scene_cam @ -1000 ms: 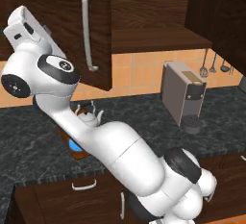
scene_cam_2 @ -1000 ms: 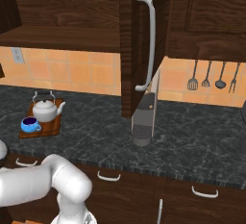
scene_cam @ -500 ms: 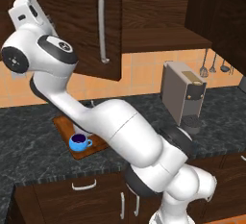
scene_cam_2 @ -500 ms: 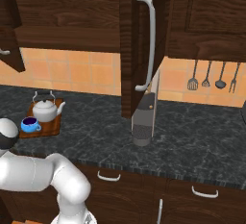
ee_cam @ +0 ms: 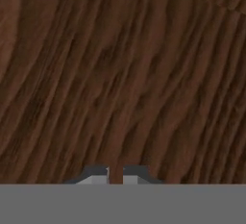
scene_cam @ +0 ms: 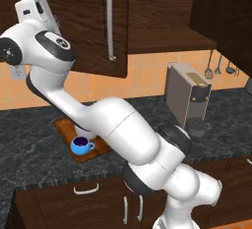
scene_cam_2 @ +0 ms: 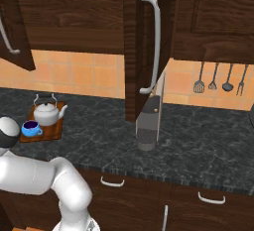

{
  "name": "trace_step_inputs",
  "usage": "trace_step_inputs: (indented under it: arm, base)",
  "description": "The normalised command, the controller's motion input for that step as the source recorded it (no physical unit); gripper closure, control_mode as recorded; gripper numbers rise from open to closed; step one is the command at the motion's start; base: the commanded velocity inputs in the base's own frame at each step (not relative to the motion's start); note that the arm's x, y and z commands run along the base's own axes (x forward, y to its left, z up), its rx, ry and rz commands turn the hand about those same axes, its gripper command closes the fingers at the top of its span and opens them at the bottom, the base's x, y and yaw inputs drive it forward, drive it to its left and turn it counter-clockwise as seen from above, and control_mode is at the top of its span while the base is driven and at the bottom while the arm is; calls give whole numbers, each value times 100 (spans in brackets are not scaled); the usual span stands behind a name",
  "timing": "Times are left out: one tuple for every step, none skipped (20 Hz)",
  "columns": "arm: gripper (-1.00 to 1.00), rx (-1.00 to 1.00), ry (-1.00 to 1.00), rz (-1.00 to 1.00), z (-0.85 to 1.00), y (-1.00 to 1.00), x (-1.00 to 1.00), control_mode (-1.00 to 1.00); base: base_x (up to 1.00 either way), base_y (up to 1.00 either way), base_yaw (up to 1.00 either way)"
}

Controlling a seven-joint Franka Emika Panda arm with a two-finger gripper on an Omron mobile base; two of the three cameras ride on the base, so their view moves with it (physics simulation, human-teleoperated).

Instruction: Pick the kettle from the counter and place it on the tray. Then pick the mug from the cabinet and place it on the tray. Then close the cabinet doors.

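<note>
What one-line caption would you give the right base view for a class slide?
Kettle and blue mug sit together on the wooden tray on the dark counter, with a cabinet door swung open beside a coffee machine.

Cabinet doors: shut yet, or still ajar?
Ajar. The cabinet doors stand swung out from the cabinet; one edge-on in the right base view, hiding the coffee machine.

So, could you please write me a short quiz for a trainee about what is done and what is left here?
1. True or false: the mug stands on the tray.
2. What stands beside the mug on the tray? A) the kettle B) a plate C) a bottle
3. In one word: are the cabinet doors open or shut?

Key: 1 true; 2 A; 3 open.
</note>
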Motion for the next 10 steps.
trace_step_inputs:
  arm:
    - [100,8,0,-3,0,-66,50,-100]
    - [100,9,0,-3,-1,-68,51,-100]
    - [100,9,0,-2,-1,-69,50,-100]
    - [100,9,0,-2,-3,-64,49,-100]
    - [100,9,0,-1,-5,-58,50,-100]
    - [100,9,0,-1,-8,-55,54,-100]
    - [100,9,0,-1,-10,-49,60,-100]
    - [100,10,0,0,-11,-55,64,-100]
    - [100,11,1,0,-16,-44,67,-100]
    - [100,9,1,0,-17,-34,65,-100]
  base:
    - [0,0,0]
    - [0,0,0]
    - [0,0,0]
    - [0,0,0]
    - [0,0,0]
    - [0,0,0]
    - [0,0,0]
    - [0,0,0]
    - [0,0,0]
    - [0,0,0]
